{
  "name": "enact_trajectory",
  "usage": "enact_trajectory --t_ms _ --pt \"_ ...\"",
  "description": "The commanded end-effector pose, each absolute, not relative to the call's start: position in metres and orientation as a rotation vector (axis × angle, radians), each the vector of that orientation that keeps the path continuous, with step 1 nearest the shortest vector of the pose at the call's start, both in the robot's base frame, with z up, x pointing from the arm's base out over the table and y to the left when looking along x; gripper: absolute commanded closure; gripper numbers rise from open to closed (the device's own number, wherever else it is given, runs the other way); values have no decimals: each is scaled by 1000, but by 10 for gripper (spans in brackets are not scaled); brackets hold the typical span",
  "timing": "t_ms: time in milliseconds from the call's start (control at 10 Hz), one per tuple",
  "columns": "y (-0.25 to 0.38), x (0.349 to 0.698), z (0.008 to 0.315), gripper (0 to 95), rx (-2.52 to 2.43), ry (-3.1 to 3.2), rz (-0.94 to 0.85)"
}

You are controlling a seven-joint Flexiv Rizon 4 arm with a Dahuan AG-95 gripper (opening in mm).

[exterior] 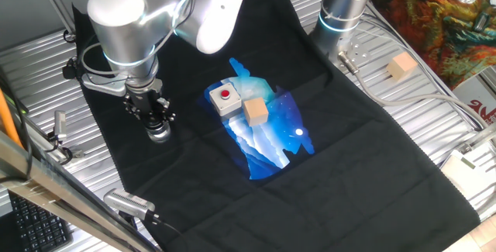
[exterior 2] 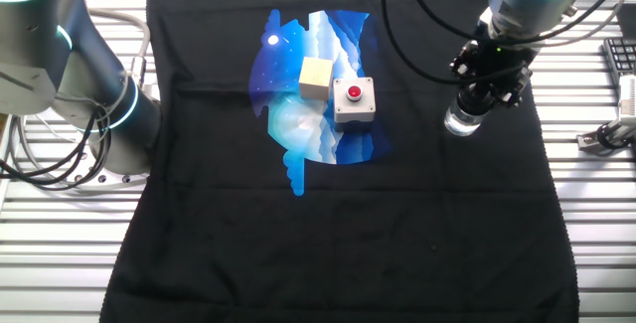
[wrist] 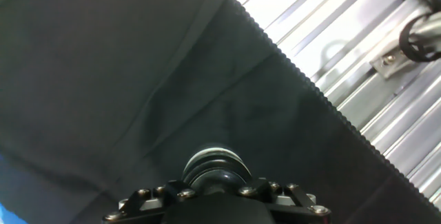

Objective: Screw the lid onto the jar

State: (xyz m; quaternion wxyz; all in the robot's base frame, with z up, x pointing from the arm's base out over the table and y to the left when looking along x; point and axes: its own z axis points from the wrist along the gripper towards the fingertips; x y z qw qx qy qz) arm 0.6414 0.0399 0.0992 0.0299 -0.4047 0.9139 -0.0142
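One jar point(exterior 2: 461, 121) stands under the tool point(exterior 2: 479, 92), which pinches one lid point(wrist: 219, 178).

One fixed view: high, oblique, looking down across the counter point(exterior: 434, 105) from one long edge, mid distance. The other fixed view: high, steeper, from the opposite edge, so layout appears mirrored. Both share the black cloth point(exterior: 349, 167), its blue print point(exterior: 267, 139), grey button box point(exterior: 225, 98) and wooden cube point(exterior: 255, 112). Hand view: very close, looking along the end effector point(wrist: 217, 182) toward the cloth's serrated edge and slatted counter.
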Motion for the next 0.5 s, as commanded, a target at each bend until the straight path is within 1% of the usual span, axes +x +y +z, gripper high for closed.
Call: enact_trajectory --t_ms 100,500 --pt "40 641 99 950 -1229 2830 -51" --pt "40 641 99 950 -1161 2860 -48"
